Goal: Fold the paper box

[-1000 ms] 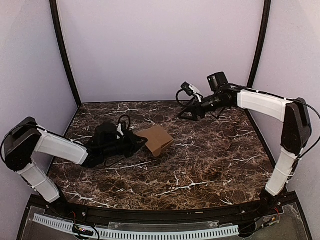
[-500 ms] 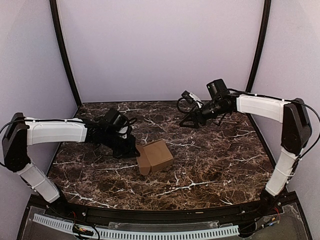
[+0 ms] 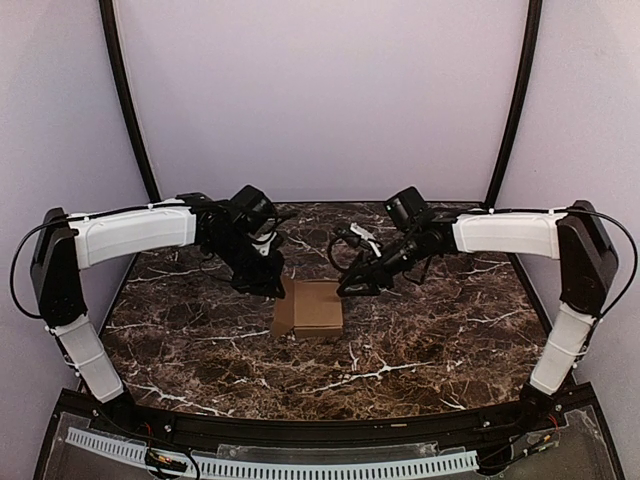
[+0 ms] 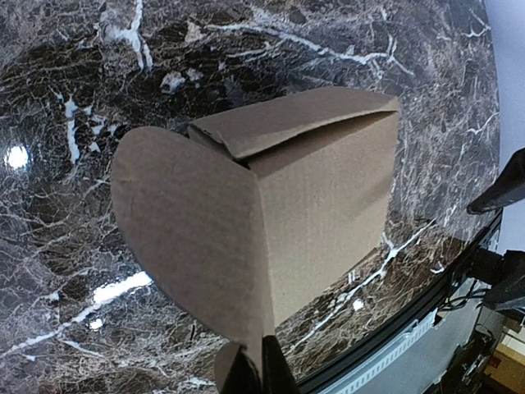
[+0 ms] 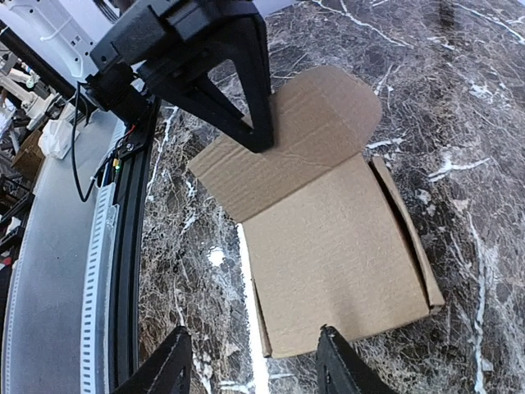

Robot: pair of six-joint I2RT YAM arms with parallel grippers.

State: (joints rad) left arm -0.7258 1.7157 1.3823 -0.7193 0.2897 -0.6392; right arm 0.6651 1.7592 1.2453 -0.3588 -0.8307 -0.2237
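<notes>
Jaws of the left gripper pinch the rounded flap of the paper box, mid-frame on the marble table. Right gripper jaws stand apart, empty, just beside the box's upper right corner.

Item: one paper box, plain brown cardboard, unmarked, flat and shallow. It rests on the marble table near the centre. A rounded flap stands open on its left side. The top closure appears only partly tucked.

Small brown cardboard box mid dark marble table. Left gripper and right gripper block its far corners. Near side is open for approach.
</notes>
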